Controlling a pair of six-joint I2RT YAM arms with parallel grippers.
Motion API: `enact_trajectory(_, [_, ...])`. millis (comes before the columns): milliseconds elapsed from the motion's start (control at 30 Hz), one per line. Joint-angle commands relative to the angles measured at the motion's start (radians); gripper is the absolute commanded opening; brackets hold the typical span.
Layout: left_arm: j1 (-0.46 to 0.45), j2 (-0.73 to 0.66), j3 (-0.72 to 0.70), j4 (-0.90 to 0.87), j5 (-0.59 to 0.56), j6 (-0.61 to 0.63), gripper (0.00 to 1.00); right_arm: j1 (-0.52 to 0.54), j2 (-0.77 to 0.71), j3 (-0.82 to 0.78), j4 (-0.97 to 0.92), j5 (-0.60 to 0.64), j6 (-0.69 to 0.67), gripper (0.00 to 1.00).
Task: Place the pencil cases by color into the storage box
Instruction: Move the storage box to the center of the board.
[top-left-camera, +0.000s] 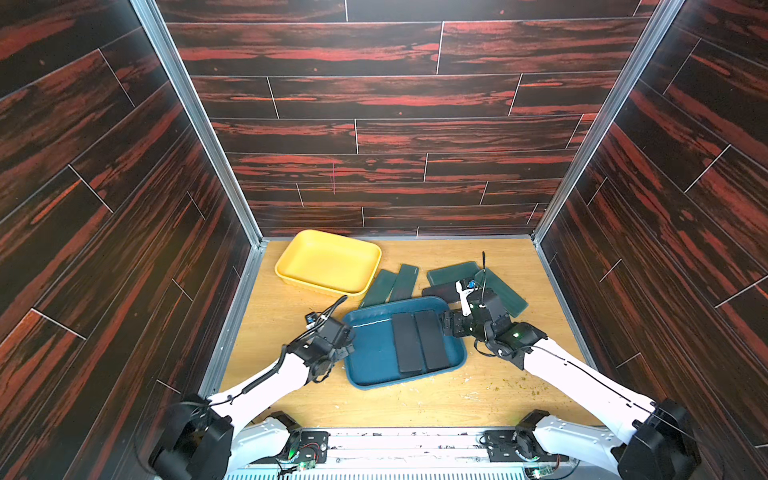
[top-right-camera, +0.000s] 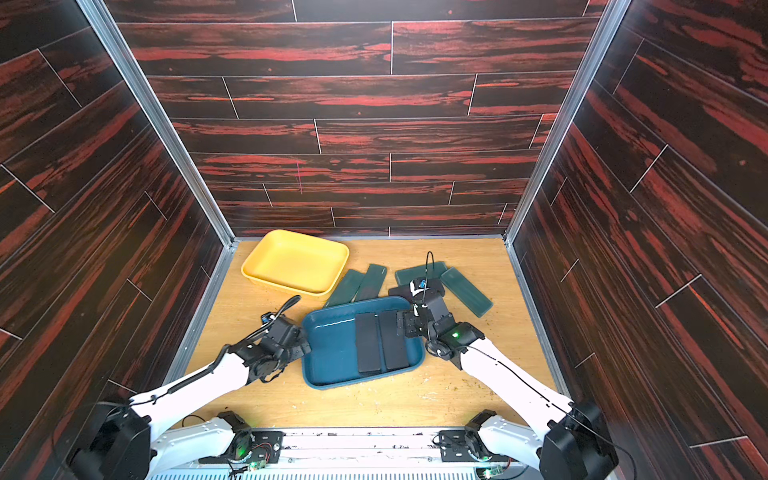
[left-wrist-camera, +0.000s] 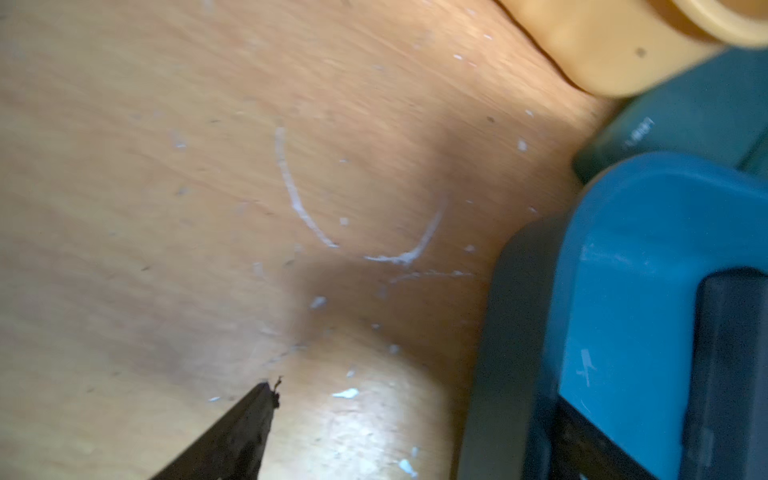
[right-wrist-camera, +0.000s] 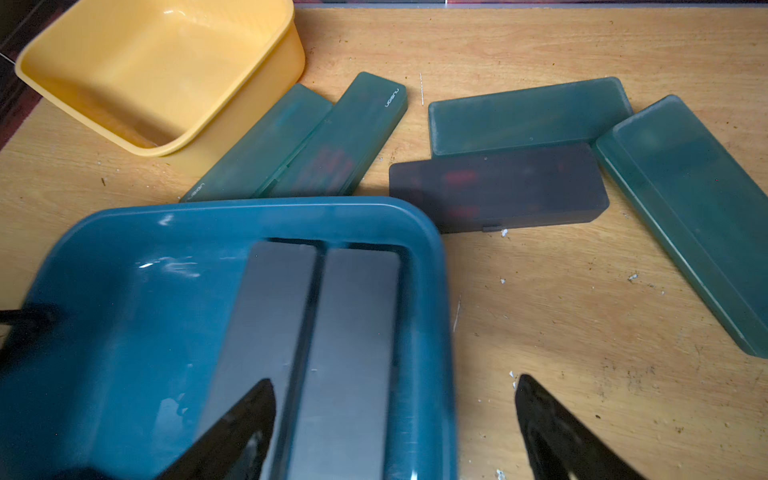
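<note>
- Pencil cases number seven: four dark green, three black.
- Two black cases (top-left-camera: 405, 348) (top-left-camera: 431, 340) lie flat side by side inside the blue tray (top-left-camera: 370, 357), toward its right half, long sides touching or nearly so.
- One black case (right-wrist-camera: 498, 187) lies on the bench (top-left-camera: 436, 399) just beyond the blue tray's far right corner.
- Two green cases (right-wrist-camera: 266, 145) (right-wrist-camera: 345, 137) lie side by side on the bench beyond the blue tray's far rim, between it and the yellow tray (top-left-camera: 328, 259); their near ends reach that rim.
- One green case (right-wrist-camera: 528, 116) lies just behind the loose black case, touching it along a long side.
- One green case (right-wrist-camera: 698, 208) lies angled on the bench, right of the loose black case, well clear of the blue tray.
- Two trays in all: one blue, one yellow; the yellow one holds no cases.
- Left gripper (top-left-camera: 347, 334) sits at the blue tray's left rim; its jaws stand wide apart, holding nothing as far as the views show.
- Right gripper (right-wrist-camera: 395, 424) hangs over the blue tray's right rim, jaws wide apart and empty, one tip above the tray, one above the bench.
</note>
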Motion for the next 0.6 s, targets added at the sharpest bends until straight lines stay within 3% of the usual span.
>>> enact_trajectory(0, [0.053,-0.059,-0.03,-0.046,-0.029,-0.031,0.95,-0.002,0.03,-0.01,0.02,-0.006,0.006,0.91])
enact_trajectory(300, [0.081,-0.015,0.027,-0.023,0.022,0.033,0.95,-0.086,0.152,0.083,0.01,-0.05,0.127,0.91])
enact_trajectory(567, [0.078,0.008,0.055,0.029,0.087,0.139,0.95,-0.175,0.328,0.27,-0.055,-0.038,0.37,0.9])
